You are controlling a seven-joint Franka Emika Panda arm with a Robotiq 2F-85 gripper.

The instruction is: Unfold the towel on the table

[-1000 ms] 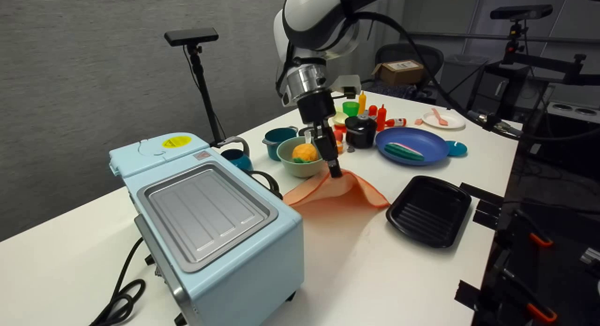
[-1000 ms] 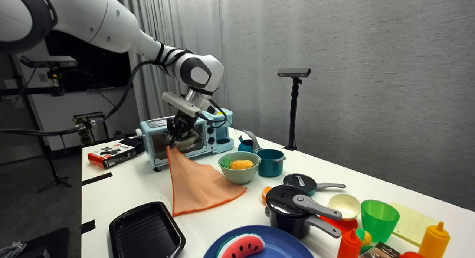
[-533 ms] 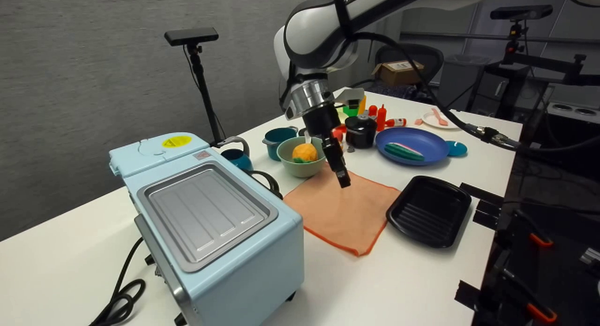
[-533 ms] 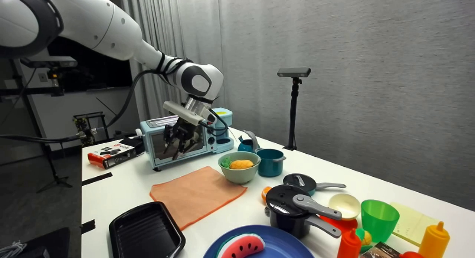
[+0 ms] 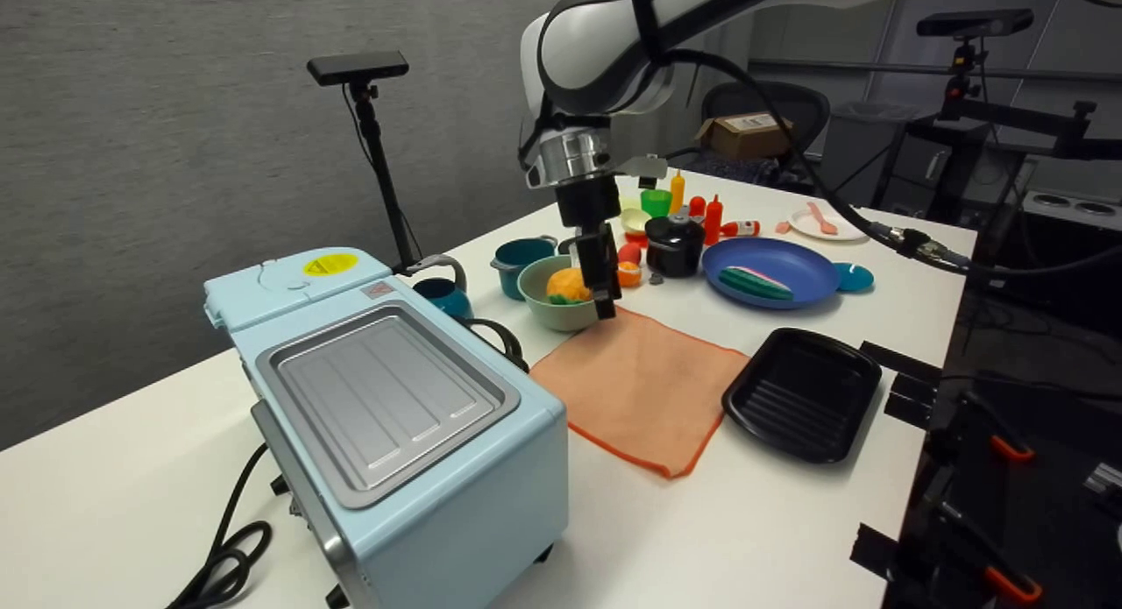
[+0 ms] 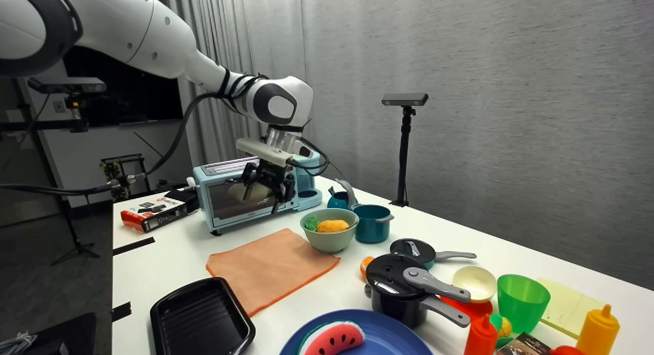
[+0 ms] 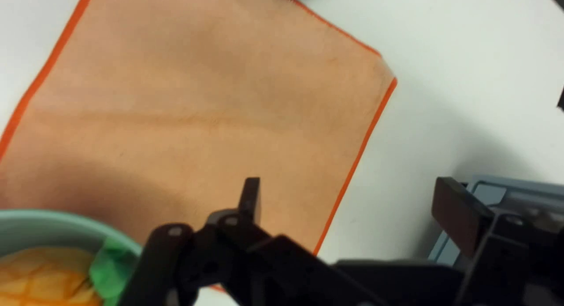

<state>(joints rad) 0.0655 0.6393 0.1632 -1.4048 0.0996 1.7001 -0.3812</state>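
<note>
Towel (image 6: 273, 268) spread beside the bowl (image 6: 329, 240)
My fingers (image 7: 459, 213) are apart; only 1 tucked corner (image 7: 381, 70) seems left.

Open air lies above the flat towel (image 6: 271, 268), with the gripper (image 7: 348, 182) hanging fingers apart between the green bowl (image 6: 329, 240) and the oven (image 5: 473, 495). The bowl's rim rises close at one towel edge; a low black pan (image 6: 202, 319) sits just beside the opposite edge. Bare counter (image 7: 405, 174) runs between towel and oven. On the side away from the oven, the blue plate (image 5: 806, 267) and lidded cooker (image 6: 388, 278) block a low pass.
</note>
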